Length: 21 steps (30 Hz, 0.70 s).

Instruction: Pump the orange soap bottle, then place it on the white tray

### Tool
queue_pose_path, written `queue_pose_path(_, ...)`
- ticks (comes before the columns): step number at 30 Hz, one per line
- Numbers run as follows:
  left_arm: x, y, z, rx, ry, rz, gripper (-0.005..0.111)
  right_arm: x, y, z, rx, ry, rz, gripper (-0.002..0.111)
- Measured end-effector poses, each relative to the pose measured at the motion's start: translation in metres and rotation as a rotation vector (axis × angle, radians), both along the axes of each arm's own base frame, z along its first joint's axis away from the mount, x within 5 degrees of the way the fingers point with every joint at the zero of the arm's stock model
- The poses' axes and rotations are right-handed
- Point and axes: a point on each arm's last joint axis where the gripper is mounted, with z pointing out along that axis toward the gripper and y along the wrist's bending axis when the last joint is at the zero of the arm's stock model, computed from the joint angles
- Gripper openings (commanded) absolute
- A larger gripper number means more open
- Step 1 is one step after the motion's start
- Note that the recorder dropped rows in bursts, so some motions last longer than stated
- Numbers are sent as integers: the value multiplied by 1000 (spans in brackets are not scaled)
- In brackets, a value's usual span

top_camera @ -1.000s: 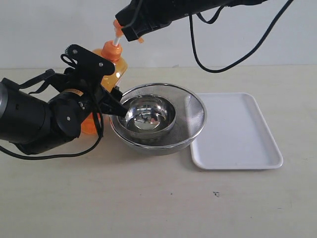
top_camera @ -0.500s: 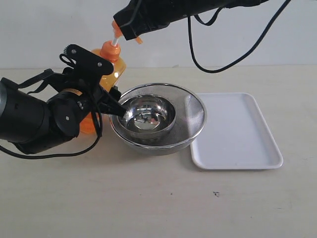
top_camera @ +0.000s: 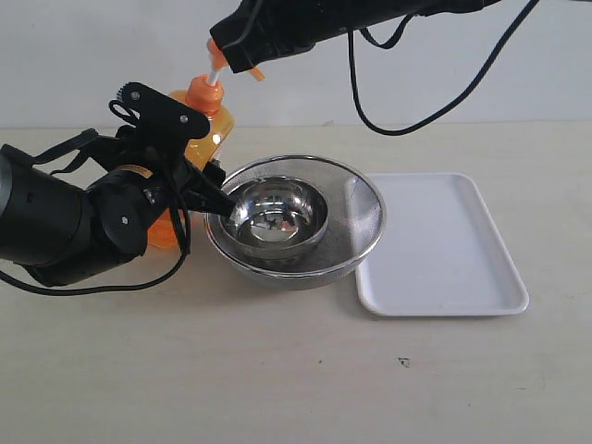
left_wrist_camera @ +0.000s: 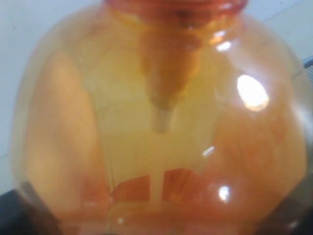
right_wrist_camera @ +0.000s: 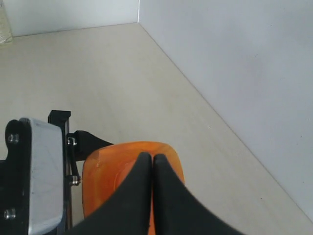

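The left gripper (top_camera: 202, 180) is clasping the orange soap bottle (top_camera: 220, 129) beside the strainer bowl (top_camera: 363, 222). The right gripper (right_wrist_camera: 146, 157), fingers pinched together empty, is sitting on its pump head (right_wrist_camera: 105, 169).

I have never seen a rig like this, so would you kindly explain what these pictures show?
It is a robot with two arms, each ending in an end effector. The wide picture comes from a camera off the arms; the two close-ups come from cameras on the wrists. On the table stand a mesh strainer with a steel bowl inside, a white tray beside it, and an orange soap bottle. The left end effector grips the bottle's body, which fills its wrist view. The right end effector, fingers closed, sits over the pump head.
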Motion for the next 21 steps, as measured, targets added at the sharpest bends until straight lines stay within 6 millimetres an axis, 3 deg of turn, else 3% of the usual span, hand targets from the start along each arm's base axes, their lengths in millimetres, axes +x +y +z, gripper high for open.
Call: queue_pose_path(21,0,0,0,-2,0,1,5,0,0,0,4,9,-4,0)
